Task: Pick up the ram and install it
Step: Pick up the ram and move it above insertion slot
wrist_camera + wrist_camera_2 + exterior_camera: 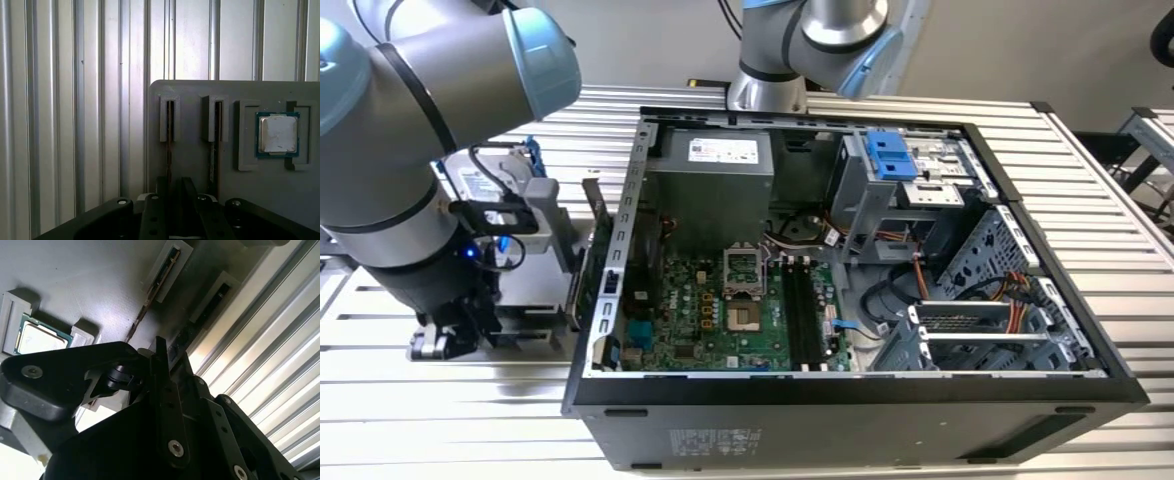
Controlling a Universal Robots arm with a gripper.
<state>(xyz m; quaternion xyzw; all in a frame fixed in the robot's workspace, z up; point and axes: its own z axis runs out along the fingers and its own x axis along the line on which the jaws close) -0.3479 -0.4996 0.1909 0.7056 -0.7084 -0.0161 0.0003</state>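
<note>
Outside: shows the gripper (pixel 447 335) low over a grey holder (pixel 534 300). Second wrist view: sets the ram (pixel 150 295) edge-on in its slot, just ahead of the gripper (pixel 157 352). First wrist view: likewise (pixel 169 145); gripper open, not clamped. Risks bending it if pulled askew.

Arm (pixel 414 150) bent low at the exterior view's left, gripper (pixel 447 340) downward.

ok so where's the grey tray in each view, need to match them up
Exterior view: tray at that view's left, between the arm and the case.
First wrist view: tray just past the gripper, holding the ram and the CPU.
Second wrist view: tray past the gripper, CPU on it.
Shared landmark: the ridged table under the tray.
</note>
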